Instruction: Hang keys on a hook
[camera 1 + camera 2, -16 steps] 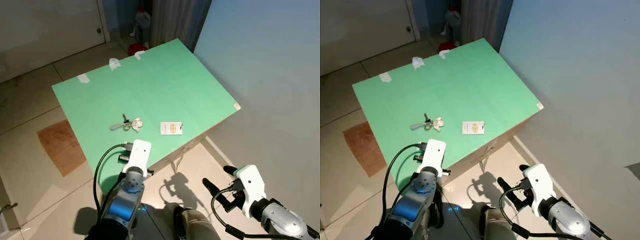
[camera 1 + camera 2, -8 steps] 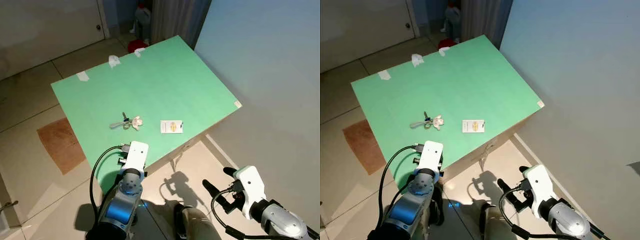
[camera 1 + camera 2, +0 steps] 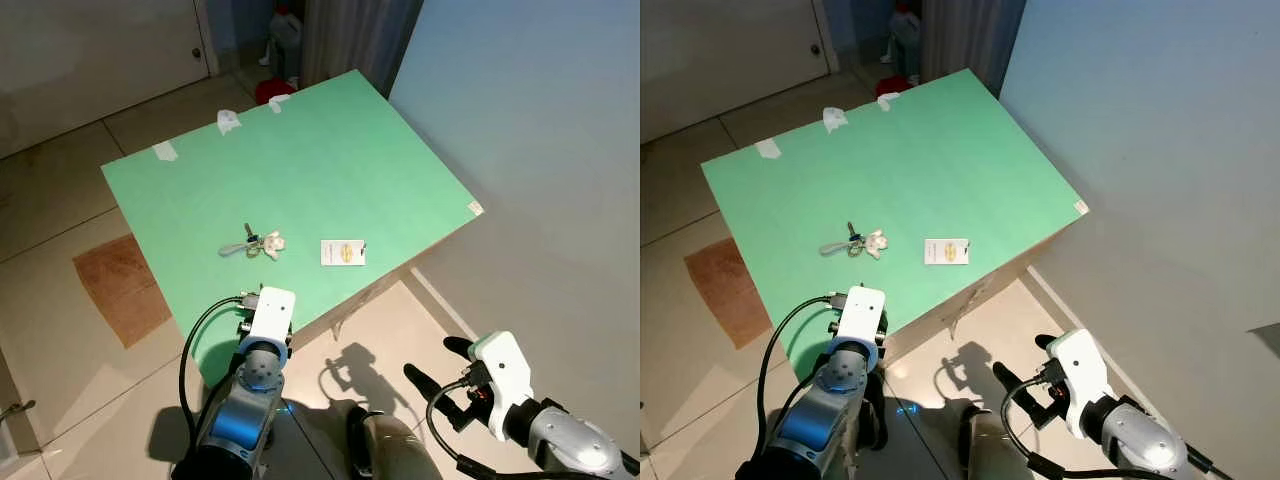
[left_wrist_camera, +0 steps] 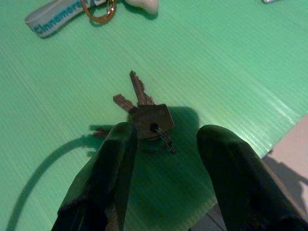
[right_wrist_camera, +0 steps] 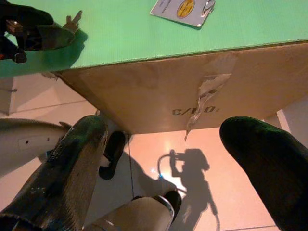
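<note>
Green table [image 3: 330,170] holds two key bunches [image 4: 147,120], both grippers' fingers [image 4: 108,168] spread.

Two key sets, both flat on the green tabletop [image 3: 330,160].

Key bunch [image 4: 149,120] – two grey keys fanned apart, one showing a dark squarish head with a hole, all on one small ring. It sits close to the table's near edge, at roughly 6 o'clock from the other set.

Strap keyring [image 3: 255,245] – pale strap with teal lettering, gold ring, small white plush charm. Strap end points to 9 o'clock.

White hook card [image 3: 343,253] – yellow label, lying flat at 3 o'clock of the strap keyring, apart from it.
</note>
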Robot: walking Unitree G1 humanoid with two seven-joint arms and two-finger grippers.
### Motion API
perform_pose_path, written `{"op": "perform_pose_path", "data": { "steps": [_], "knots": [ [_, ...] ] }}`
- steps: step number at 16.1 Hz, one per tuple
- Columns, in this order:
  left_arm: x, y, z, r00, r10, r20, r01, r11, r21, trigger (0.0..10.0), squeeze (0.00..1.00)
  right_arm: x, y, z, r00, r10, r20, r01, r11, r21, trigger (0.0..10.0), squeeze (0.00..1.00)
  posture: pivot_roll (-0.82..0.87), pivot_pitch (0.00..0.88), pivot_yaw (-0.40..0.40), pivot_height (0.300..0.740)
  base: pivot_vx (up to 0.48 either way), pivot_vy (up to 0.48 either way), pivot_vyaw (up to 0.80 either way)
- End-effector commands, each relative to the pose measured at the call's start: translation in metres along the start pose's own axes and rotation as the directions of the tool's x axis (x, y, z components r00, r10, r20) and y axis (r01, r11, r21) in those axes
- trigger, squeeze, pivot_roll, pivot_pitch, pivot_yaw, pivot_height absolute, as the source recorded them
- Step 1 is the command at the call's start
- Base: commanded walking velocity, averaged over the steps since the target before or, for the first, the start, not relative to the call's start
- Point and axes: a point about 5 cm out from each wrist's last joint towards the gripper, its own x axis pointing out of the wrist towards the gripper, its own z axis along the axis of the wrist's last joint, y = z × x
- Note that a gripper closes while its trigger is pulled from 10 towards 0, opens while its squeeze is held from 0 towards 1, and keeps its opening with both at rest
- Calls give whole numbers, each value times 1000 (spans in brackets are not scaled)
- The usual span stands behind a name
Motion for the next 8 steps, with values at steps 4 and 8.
{"op": "perform_pose_path", "data": {
  "steps": [4,8],
  "knots": [
    [-8,-33,-5,997,-59,-56,54,995,-78,10000,0,-3,-3,-1,1000,5,-18,-5,1000,5,10000,0,-353,306,-97,736,0,0,0],
    [-7,-35,-7,995,-78,-67,70,991,-114,4314,0,-3,0,-2,1000,16,-25,-16,1000,6,10000,0,-355,306,-101,736,0,0,0]
  ]
}}
